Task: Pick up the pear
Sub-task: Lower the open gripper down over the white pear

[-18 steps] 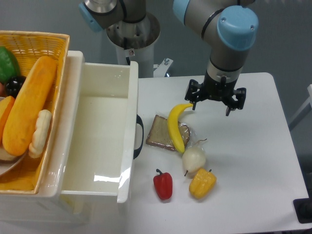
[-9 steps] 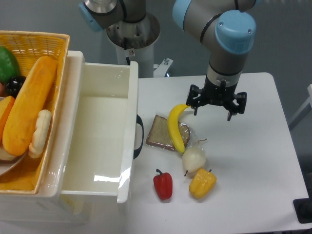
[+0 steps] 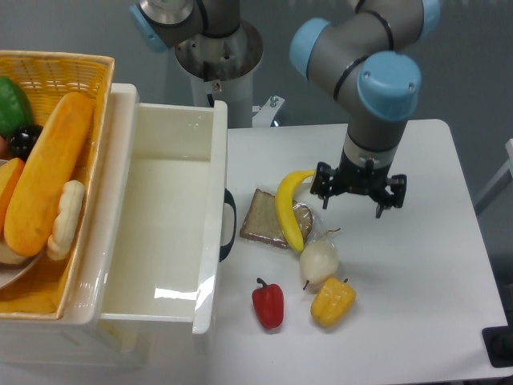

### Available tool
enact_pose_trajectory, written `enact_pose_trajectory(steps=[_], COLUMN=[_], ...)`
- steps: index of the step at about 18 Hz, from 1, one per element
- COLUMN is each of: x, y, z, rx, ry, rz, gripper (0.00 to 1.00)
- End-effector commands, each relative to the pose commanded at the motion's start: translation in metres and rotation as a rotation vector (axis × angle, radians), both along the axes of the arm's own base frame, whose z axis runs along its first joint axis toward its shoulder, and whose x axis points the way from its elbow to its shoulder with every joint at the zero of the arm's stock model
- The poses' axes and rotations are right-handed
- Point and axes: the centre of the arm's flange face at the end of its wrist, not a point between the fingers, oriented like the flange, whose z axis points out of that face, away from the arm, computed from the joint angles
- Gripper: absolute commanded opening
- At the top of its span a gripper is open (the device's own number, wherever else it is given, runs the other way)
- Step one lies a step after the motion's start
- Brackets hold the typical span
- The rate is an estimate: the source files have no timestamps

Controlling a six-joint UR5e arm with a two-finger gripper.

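White table [image 3: 417, 265] filled the right half of the view and carried a loose cluster of plastic foods near its centre. Beside it on the left stood a large cream-white bin [image 3: 168, 233], its interior bare and glossy, with a dark handle on the wall facing the foods. Further left, a woven yellow basket [image 3: 76, 68] held a long orange-yellow bread loaf [image 3: 48, 172], a green item at its far corner and other pieces only partly visible. The robot arm [image 3: 377, 88], grey with blue joint caps, reached down over the far half of the table; its gripper [image 3: 358, 194] hung with fingers spread apart and nothing between them, just right of the banana's upper tip and apart from every object. The banana [image 3: 288, 207], curved and yellow, lay across a slice of brown bread [image 3: 260, 220], which rested flat near the bin handle. The yellow bell pepper [image 3: 333, 301] sat nearest the camera on the right of the cluster, with the red pepper [image 3: 268, 303] to its left, the two apart. The pear [image 3: 319, 260], pale cream-white and round, lay between the banana's lower end and the yellow bell pepper, close to both, below and left of the gripper
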Motion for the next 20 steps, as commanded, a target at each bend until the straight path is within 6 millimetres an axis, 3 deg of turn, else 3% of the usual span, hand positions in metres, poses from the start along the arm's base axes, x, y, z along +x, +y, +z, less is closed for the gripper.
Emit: enact_pose_trajectory(steps=[4,9,12,20], x=[-0.008,-0.007,-0.005,-0.005], y=[0.007,0.014,0.02,0.025], z=[-0.018,-0.041,-0.069,-0.098], rx=[-0.01,-0.031,-0.051,-0.044], ry=[-0.017,-0.041,-0.081,-0.134], rz=[-0.012,-0.148,-0.182,-0.177], gripper=[1.0,1.0,1.0,1.0])
